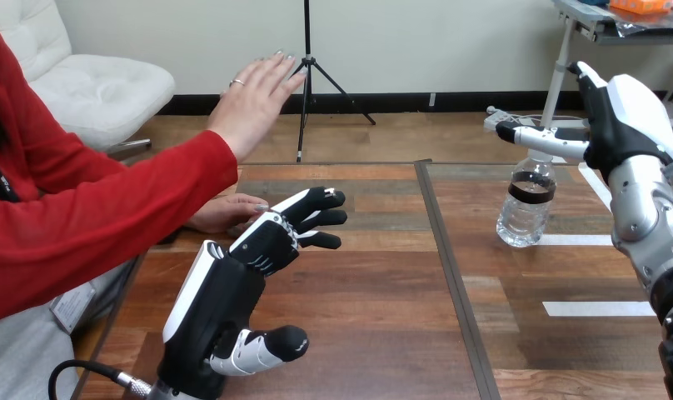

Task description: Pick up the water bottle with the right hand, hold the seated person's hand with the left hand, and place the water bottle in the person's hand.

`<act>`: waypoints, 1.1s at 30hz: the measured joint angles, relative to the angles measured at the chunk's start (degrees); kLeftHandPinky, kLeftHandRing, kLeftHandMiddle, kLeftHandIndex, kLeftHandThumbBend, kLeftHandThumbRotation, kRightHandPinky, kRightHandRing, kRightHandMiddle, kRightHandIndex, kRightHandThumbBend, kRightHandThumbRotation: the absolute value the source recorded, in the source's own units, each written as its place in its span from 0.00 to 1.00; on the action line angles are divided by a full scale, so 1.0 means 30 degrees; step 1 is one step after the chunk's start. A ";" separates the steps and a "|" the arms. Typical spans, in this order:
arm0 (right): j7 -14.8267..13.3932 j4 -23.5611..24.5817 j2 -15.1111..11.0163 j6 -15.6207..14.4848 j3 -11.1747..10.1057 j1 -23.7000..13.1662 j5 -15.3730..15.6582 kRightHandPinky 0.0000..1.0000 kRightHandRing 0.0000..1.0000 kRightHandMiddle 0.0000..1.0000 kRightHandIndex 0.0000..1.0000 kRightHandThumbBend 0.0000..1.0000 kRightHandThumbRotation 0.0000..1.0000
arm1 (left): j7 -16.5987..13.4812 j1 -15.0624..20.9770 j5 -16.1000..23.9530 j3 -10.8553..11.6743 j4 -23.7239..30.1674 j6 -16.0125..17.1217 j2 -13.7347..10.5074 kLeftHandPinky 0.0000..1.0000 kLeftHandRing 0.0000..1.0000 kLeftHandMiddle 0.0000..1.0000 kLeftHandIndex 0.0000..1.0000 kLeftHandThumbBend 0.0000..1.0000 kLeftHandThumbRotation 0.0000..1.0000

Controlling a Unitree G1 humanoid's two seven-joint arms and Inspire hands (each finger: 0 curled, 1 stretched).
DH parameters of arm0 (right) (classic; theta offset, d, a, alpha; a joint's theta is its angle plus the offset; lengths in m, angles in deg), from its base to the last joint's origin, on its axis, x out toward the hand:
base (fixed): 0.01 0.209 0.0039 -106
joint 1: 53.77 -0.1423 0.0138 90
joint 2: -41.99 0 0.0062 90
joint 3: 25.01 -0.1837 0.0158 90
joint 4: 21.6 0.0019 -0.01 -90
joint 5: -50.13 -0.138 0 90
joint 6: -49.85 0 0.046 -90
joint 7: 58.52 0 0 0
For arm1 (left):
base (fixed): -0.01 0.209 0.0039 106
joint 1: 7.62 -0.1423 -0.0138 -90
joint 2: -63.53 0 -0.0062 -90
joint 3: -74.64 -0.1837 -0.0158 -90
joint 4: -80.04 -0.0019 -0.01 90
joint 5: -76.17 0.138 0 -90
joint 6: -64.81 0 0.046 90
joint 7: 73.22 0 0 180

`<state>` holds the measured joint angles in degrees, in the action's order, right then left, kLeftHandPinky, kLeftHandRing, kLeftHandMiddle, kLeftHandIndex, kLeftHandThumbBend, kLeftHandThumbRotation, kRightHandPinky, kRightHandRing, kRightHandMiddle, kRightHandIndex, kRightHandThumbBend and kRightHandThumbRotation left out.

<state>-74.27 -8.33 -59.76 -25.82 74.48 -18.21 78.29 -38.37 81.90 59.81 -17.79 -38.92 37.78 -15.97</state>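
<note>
1. Standing upright on the wooden table (366, 333), the water bottle (525, 208) sits in the right half towards the far edge. Bare tabletop lies open in front of it and to its left.
2. The bottle's cap is hidden behind the thumb of the right hand (620, 117); whether they touch cannot be made out.
3. That hand hovers just above and to the right of the bottle, thumb stretched out, fingers up, gripping nothing.
4. Over the left half, the left hand (225, 300) is relaxed and holds nothing.
5. Its knuckles are just beside the person's lower hand (221, 212), which rests at the table's left edge; contact is unclear.
6. The person's raised hand (254, 100) is held flat, well apart.
</note>
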 measured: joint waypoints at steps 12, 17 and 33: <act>0.0264 -0.0024 0.0209 -0.0312 0.0455 -0.0031 0.0270 0.83 0.92 0.93 0.94 1.00 0.58 | -0.0119 -0.0010 0.0074 -0.0164 0.0031 0.0141 0.0048 0.70 0.81 0.86 0.84 1.00 0.77; 0.0379 -0.0037 0.0271 -0.0407 0.0619 -0.0031 0.0393 0.84 0.92 0.93 0.94 1.00 0.58 | -0.0219 -0.0050 0.0066 -0.0352 0.0089 0.0141 0.0054 0.71 0.82 0.86 0.85 1.00 0.76; 0.1178 -0.0066 0.0352 -0.0577 0.1024 -0.0035 0.0552 0.81 0.91 0.92 0.95 1.00 0.58 | -0.0250 -0.0245 -0.0346 -0.0554 0.0238 0.0254 0.0089 0.71 0.83 0.87 0.85 1.00 0.77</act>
<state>-70.73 -8.53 -58.70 -27.55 77.55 -18.32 79.94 -39.12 81.16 58.77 -19.46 -38.21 38.55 -15.71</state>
